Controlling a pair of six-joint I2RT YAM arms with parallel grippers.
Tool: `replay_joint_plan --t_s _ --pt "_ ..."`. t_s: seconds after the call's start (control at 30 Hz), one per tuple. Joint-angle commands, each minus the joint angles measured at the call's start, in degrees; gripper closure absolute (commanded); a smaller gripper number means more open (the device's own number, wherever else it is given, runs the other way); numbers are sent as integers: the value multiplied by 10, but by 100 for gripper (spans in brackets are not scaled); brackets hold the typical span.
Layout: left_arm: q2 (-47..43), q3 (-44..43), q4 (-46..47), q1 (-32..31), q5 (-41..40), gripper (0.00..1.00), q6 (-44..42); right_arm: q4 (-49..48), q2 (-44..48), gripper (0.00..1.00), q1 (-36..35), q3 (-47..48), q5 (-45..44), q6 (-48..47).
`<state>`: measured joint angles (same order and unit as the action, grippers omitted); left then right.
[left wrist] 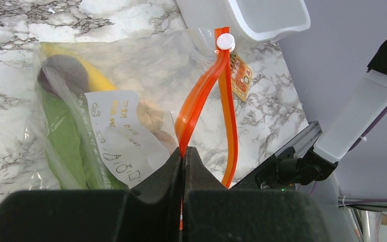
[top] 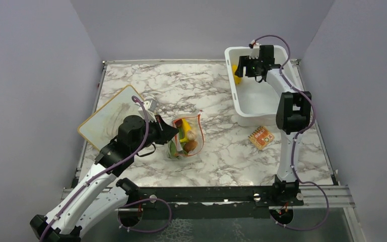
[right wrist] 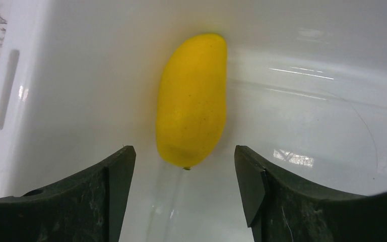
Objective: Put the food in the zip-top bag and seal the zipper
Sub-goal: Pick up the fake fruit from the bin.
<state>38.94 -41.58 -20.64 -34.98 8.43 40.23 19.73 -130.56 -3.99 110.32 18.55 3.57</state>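
Left pincer (left wrist: 183, 151): I find it clamped shut on the thin red-orange zipper strip (left wrist: 201, 96).
Clear floppy zip-top bag (left wrist: 131, 55): on the marble tabletop (left wrist: 282, 101) just ahead of that pincer, mouth parted.
Right pincer (right wrist: 184, 151): jaws wide apart, gripping nothing.
Yellow oval fruit (right wrist: 191, 101): just ahead, between the fingers, in the white rectangular plastic tub (right wrist: 80, 75).

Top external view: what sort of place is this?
Probably a robot test cell, not a kitchen: a marble-pattern tabletop boxed in by grey walls, with a left arm and a right arm bolted to a metal rail at its near edge.
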Motion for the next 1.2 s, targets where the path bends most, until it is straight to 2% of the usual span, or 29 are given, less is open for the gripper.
replay_joint_plan --t_s 0.0,0.57,0.8,1.17 --pt "2 -6 30 0 -16 100 9 0 -30 27 4 37 14 -12" --pt "50 -24 50 0 -12 100 -10 28 -131 29 4 150 42 -15" --pt "48 -27 63 0 -14 100 -18 28 -121 41 4 143 38 -21" --pt "63 -43 60 0 -10 100 -37 18 -58 50 4 89 18 -32"
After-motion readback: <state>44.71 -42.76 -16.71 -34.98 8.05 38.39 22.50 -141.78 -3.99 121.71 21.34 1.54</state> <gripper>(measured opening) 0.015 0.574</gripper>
